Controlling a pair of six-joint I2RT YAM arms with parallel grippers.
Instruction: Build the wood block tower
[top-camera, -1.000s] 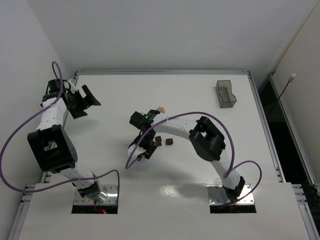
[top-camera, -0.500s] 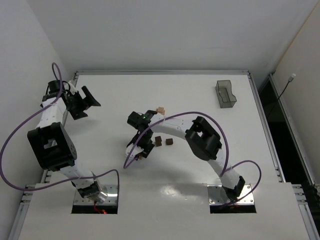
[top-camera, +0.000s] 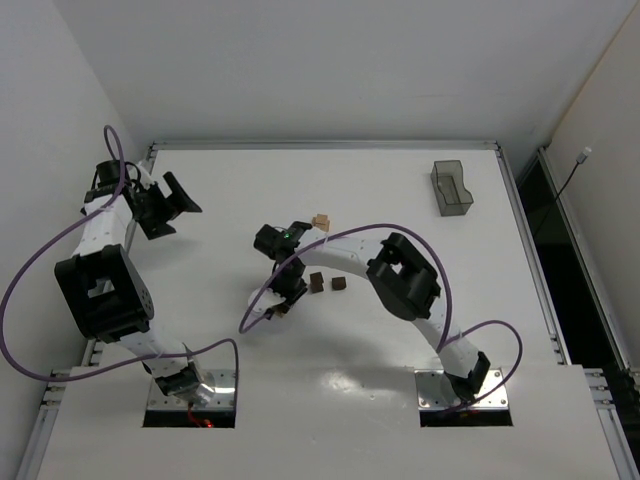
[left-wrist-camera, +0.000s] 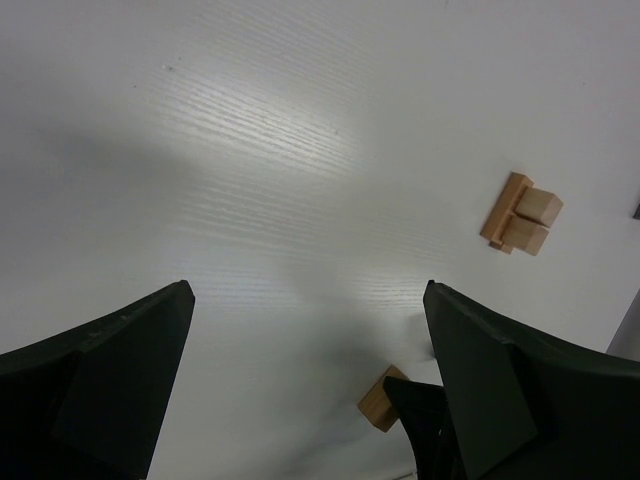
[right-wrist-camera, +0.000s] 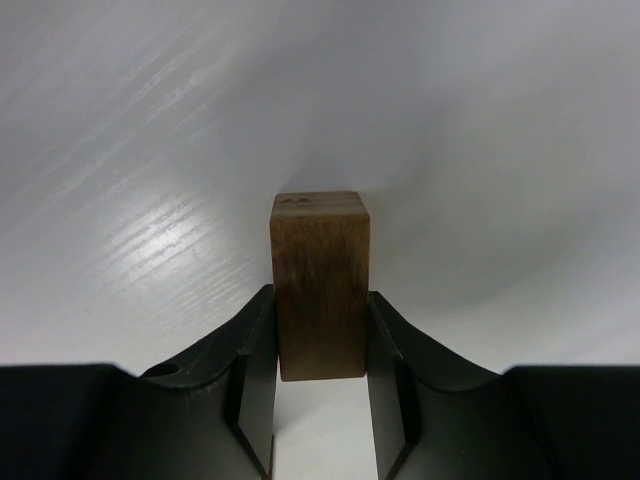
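my right claw (right-wrist-camera: 320, 345) has narrowed since a moment ago and now pinches a tan block (right-wrist-camera: 320, 275); my left claw (left-wrist-camera: 310, 290) stays wide.

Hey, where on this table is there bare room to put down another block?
Bare: the far strip of table between the tan blocks and the tray, and the near stretch between the two arm bases. Crowded: the centre, where the right gripper holds a tan block beside two dark cubes.

The white table (top-camera: 340, 340) bears two dark cubes (top-camera: 317, 283), tan blocks (top-camera: 321, 220) and a tray (top-camera: 452, 188).
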